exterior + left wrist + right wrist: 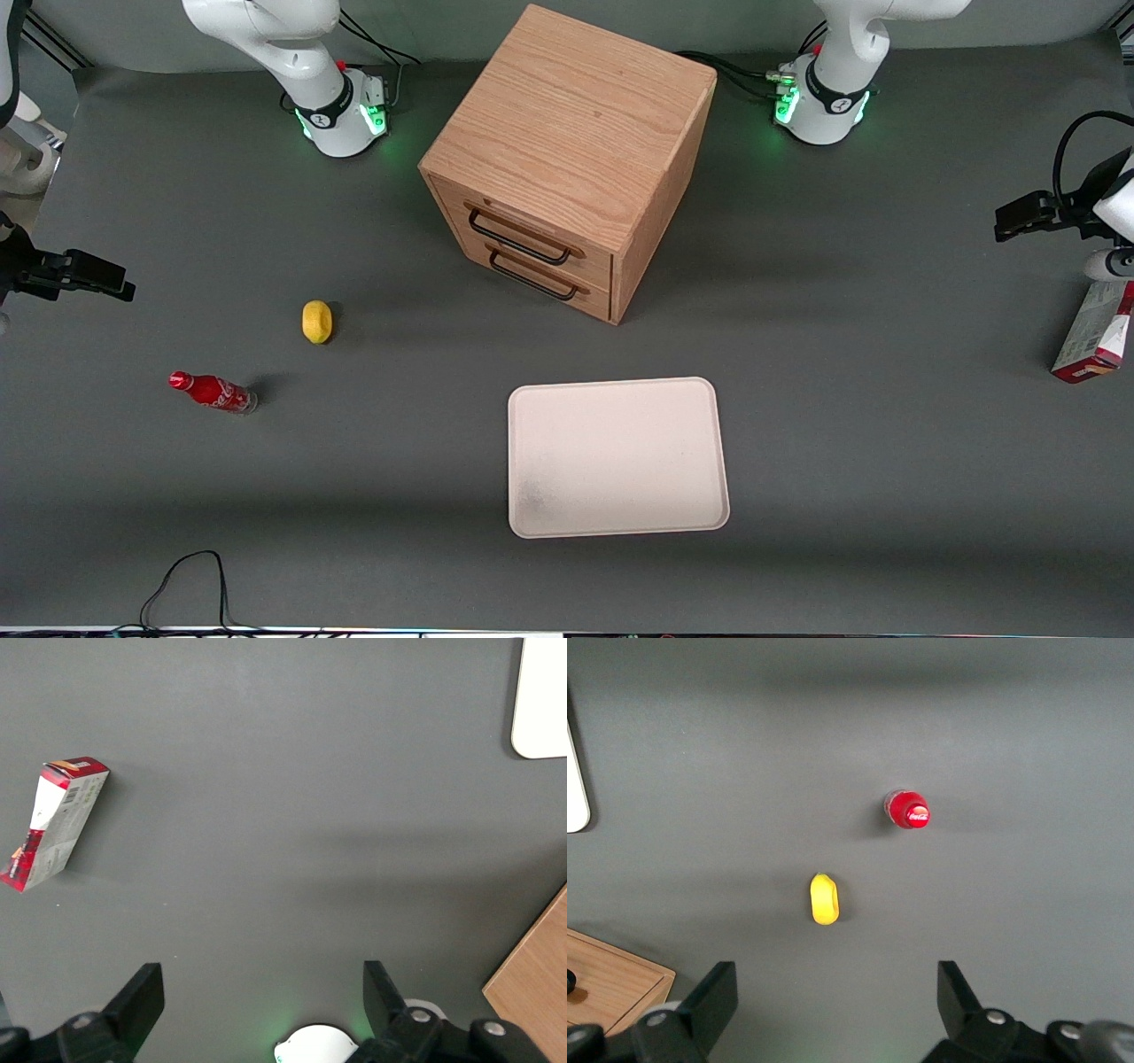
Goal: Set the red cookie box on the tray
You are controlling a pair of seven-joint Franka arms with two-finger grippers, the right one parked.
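Note:
The red cookie box [1094, 332], a slim red carton with white and grey panels, lies on the dark table toward the working arm's end; it also shows in the left wrist view [55, 819]. My left gripper [1021, 217] hangs high above the table, a little farther from the front camera than the box and well apart from it. In the wrist view the gripper [261, 997] is open, with only bare table between its fingers. The pale cream-pink tray [617, 456] lies flat in front of the drawer cabinet, nearer the front camera, and one corner of the tray [542, 700] shows from the wrist.
A wooden two-drawer cabinet [567, 159] stands mid-table, its edge [536, 992] visible from the wrist. A yellow lemon [316, 321] and a small red soda bottle [211, 392] lie toward the parked arm's end. A black cable [186, 580] loops at the front edge.

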